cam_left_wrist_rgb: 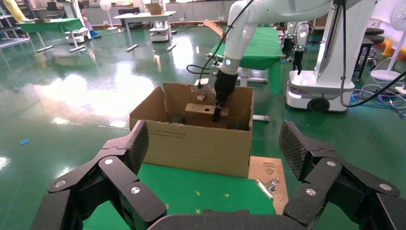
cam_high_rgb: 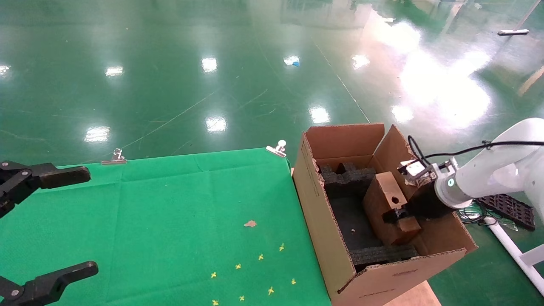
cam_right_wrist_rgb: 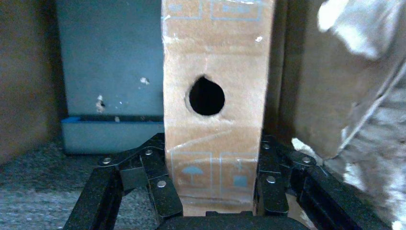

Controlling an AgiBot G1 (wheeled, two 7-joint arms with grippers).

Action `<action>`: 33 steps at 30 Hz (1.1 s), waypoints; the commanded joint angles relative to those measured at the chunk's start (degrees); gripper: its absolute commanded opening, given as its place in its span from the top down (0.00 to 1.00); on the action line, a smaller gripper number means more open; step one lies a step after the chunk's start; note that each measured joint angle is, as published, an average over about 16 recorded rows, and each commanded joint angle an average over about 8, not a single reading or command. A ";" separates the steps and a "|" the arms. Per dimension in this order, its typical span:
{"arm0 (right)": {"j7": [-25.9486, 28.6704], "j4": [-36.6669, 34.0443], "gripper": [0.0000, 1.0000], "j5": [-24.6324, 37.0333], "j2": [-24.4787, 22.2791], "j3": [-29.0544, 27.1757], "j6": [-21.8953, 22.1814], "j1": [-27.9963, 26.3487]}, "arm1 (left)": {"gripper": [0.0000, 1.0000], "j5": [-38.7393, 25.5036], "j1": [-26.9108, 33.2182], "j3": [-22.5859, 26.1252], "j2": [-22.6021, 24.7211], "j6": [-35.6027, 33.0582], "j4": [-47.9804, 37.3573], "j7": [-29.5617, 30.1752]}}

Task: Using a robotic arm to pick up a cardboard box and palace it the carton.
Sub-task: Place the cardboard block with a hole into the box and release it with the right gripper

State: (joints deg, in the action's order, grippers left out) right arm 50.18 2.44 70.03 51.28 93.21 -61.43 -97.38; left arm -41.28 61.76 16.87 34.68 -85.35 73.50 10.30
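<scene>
the cardboard box (cam_high_rgb: 389,208) sits down inside the carton (cam_high_rgb: 323,221), standing on edge and tilted, its narrow face with the round hole (cam_right_wrist_rgb: 207,96) turned up toward the arm. it rests near the carton's right wall, with black foam blocks (cam_high_rgb: 346,176) behind it at the far end and another strip of foam (cam_high_rgb: 382,255) at the near end.

the robotic arm (cam_high_rgb: 488,172), on the robot's right, reaches over the carton's right flap and down into it. its end effector (cam_high_rgb: 397,214) is clenched on the cardboard box: in the right wrist view the black fingers (cam_right_wrist_rgb: 160,184) press against both sides of the box just below the hole. a green ring light (cam_high_rgb: 450,182) glows on the wrist.

the carton stands just beside the right edge of the green-covered surface (cam_high_rgb: 170,221), its flaps open, the left wall's top edge torn ragged. small yellow marks (cam_high_rgb: 260,257) and a scrap of cardboard (cam_high_rgb: 250,223) lie on the cloth, and metal clips (cam_high_rgb: 277,148) pin its far edge.

the left end effector (cam_high_rgb: 46,225) hangs at the left side above the surface, well apart from the carton, fingers spread wide and grasping nothing.

all around is glossy green floor (cam_high_rgb: 212,63).
</scene>
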 commanded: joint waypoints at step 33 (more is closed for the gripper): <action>-7.21 0.50 0.00 0.63 -1.94 0.25 -4.94 -19.65 | 0.00 0.08 0.02 0.11 -0.05 0.05 0.00 -0.06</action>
State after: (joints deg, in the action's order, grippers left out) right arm 43.20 2.88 70.43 49.18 93.29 -66.19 -116.18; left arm -41.20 61.79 16.98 34.63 -85.30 73.50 10.25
